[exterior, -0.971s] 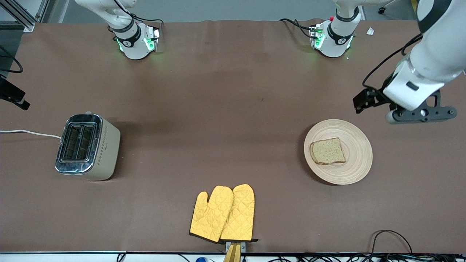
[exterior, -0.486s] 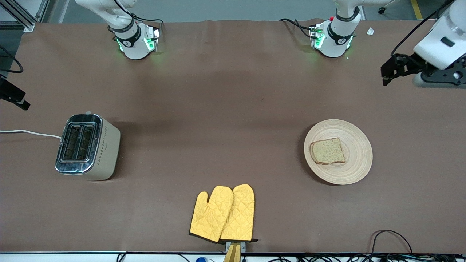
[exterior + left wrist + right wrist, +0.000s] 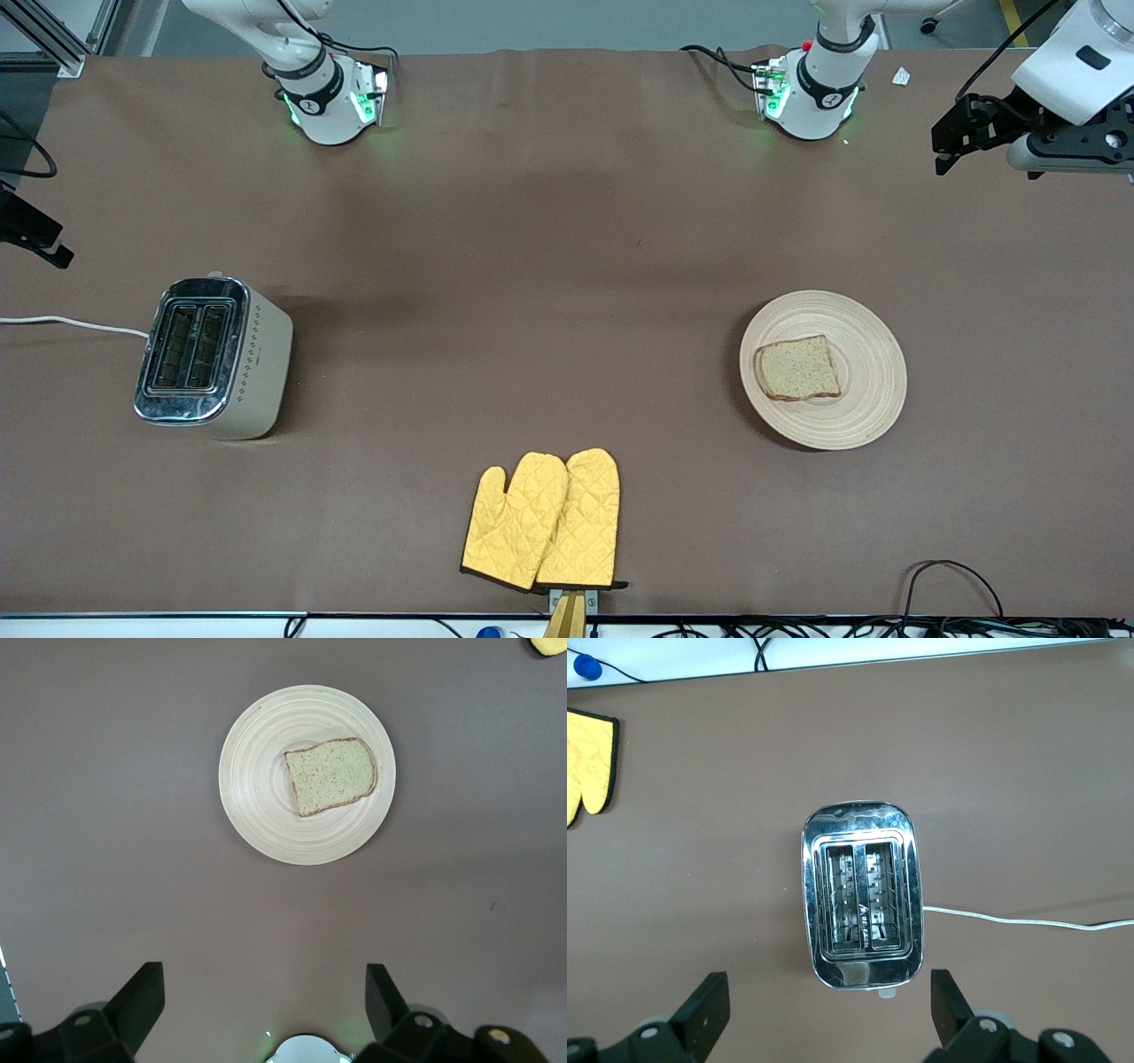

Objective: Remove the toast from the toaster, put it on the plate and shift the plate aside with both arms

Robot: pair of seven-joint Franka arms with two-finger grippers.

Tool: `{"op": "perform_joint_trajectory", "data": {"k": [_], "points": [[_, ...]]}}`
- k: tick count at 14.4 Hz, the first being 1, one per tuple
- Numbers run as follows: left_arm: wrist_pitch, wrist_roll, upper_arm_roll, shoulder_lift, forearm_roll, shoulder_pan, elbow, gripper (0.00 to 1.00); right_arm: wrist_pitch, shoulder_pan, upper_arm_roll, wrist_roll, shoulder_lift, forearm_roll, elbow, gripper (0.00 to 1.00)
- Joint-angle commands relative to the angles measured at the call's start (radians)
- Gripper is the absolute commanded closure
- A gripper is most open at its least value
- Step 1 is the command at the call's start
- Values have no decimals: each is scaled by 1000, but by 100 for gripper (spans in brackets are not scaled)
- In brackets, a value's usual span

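Note:
The toast point(image 3: 797, 368) lies flat on the round wooden plate point(image 3: 873, 390), which sits on the table toward the left arm's end. Both also show in the left wrist view, the toast point(image 3: 330, 775) on the plate point(image 3: 257, 788). My left gripper point(image 3: 955, 142) is open and empty, raised high over the table at the left arm's end, well clear of the plate; its fingers spread wide in the left wrist view point(image 3: 263, 973). My right gripper point(image 3: 828, 981) is open and empty, high over the toaster point(image 3: 862, 895).
The chrome toaster point(image 3: 213, 357), both slots empty, stands toward the right arm's end with a white cord point(image 3: 71, 323) trailing off the table. A pair of yellow oven mitts point(image 3: 545, 521) lies by the table edge nearest the front camera. Cables point(image 3: 948, 576) lie there too.
My left gripper has risen and drawn away from the plate, toward the left arm's end of the table. Toast, plate and toaster have not moved.

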Motion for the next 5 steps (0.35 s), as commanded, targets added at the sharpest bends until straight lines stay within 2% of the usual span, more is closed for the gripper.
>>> {"op": "perform_joint_trajectory", "data": {"k": [1, 5], "points": [[8, 4, 3, -23, -47, 22, -21, 0, 10, -3, 6, -2, -13, -13, -16, 0], [8, -6, 5, -23, -80, 65, -23, 0, 10, -3, 6, -2, -13, -13, -16, 0]]}}
